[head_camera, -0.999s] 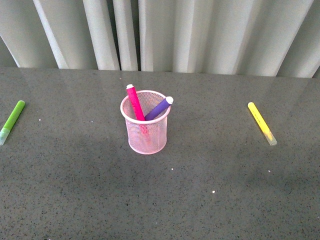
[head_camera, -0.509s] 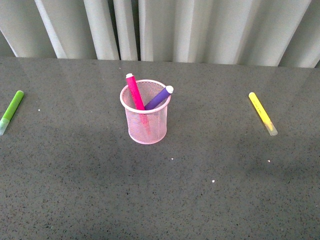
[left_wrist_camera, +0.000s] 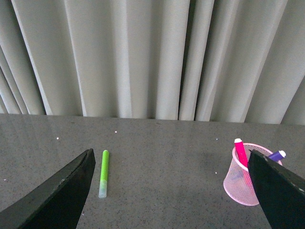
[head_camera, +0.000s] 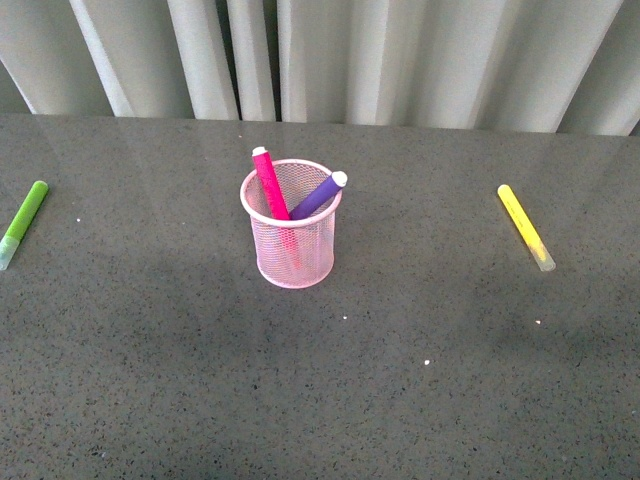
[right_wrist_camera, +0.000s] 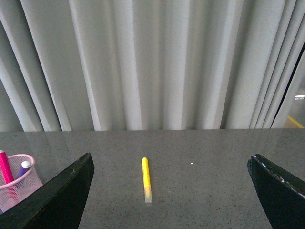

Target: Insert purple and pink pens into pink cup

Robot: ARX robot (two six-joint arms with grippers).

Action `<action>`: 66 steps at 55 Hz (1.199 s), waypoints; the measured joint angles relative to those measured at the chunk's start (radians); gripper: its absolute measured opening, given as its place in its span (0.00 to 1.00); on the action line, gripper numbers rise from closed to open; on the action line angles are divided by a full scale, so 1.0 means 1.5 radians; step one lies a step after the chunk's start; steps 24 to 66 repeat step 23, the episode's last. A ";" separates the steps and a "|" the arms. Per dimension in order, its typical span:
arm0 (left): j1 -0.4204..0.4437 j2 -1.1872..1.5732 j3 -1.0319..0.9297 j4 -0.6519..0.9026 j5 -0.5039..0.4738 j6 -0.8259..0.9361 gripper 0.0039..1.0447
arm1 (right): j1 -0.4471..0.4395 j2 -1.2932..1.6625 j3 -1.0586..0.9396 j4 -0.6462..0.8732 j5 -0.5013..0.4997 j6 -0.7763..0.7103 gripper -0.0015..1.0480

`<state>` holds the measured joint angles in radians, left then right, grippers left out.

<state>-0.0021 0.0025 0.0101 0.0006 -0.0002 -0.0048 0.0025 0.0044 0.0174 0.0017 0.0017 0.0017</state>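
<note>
With both of my arms drawn back off the work area, neither shows in the front view; each wrist view shows only my own dark fingers at its edges. My left gripper [left_wrist_camera: 171, 195] stands released, fingers [left_wrist_camera: 52, 195] spread wide with nothing between them. My right gripper [right_wrist_camera: 171, 195] is likewise released and empty.

Nearest to me lies bare grey speckled tabletop [head_camera: 320, 400]. Beyond it, at the centre of the table, stands the pink mesh cup [head_camera: 292, 245], upright. Inside it:

- The pink pen [head_camera: 270, 185] leans toward the cup's left side, one end projecting above the rim.
- The purple pen [head_camera: 320, 196] leans toward the right, resting against the rim, its pale end clear of the mesh.

Both task items are therefore in the cup. Well apart from the cup, the lime-green marker [head_camera: 22, 223] lies flat at the far left and the yellow marker [head_camera: 524, 227] lies flat at the right. Neither belongs to the task. Behind the table hangs a pleated pale curtain [head_camera: 400, 60].

Step in hand: I judge insertion complete, with the arms parked.

Next move: none is required on the pens. If any motion follows, it calls for keeping both arms clear of the cup, since a nudge could tip it, and leaving the green and yellow markers untouched.
</note>
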 joint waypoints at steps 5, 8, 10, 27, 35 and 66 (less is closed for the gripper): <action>0.000 0.000 0.000 0.000 0.000 0.000 0.94 | 0.000 0.000 0.000 0.000 0.000 0.000 0.93; 0.000 0.000 0.000 0.000 0.000 0.000 0.94 | 0.000 0.000 0.000 0.000 0.000 0.000 0.93; 0.000 0.000 0.000 0.000 0.000 0.000 0.94 | 0.000 0.000 0.000 0.000 0.000 0.000 0.93; 0.000 0.000 0.000 0.000 0.000 0.000 0.94 | 0.000 0.000 0.000 0.000 0.000 0.000 0.93; 0.000 0.000 0.000 0.000 0.000 0.000 0.94 | 0.000 0.000 0.000 0.000 0.000 0.000 0.93; 0.000 0.000 0.000 0.000 0.000 0.000 0.94 | 0.000 0.000 0.000 0.000 0.000 0.000 0.93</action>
